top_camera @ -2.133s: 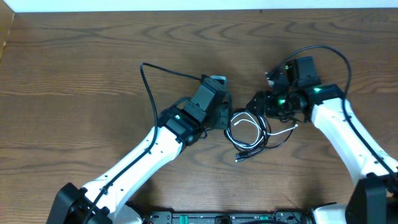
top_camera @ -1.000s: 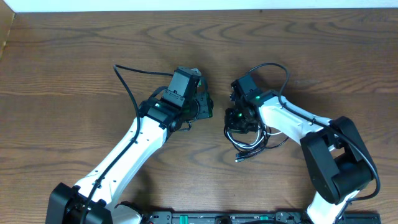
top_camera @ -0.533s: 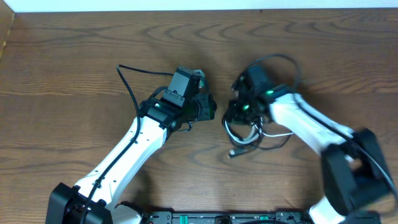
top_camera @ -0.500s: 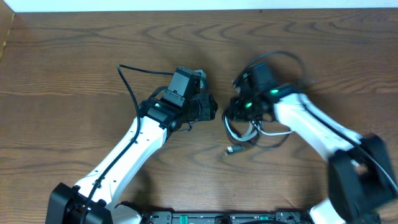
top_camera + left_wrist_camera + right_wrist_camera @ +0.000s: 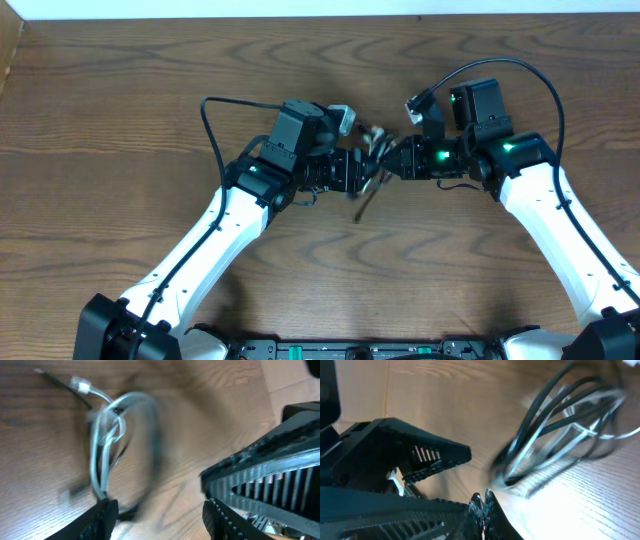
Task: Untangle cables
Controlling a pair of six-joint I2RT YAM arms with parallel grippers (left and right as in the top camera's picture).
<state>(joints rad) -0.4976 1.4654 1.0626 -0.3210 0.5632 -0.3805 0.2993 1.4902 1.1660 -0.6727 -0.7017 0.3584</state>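
Cables (image 5: 370, 160) were mid-worktop, long axis far-to-near; right gripper (image 5: 397, 165) held nothing, fingers pressed together; left gripper (image 5: 352, 172), spread, sat just left, nearly touching.

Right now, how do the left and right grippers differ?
The left gripper has its fingers apart; the right gripper has them shut. The right gripper seems to hold nothing; the left gripper only faces the cables. Both point at each other over the table.
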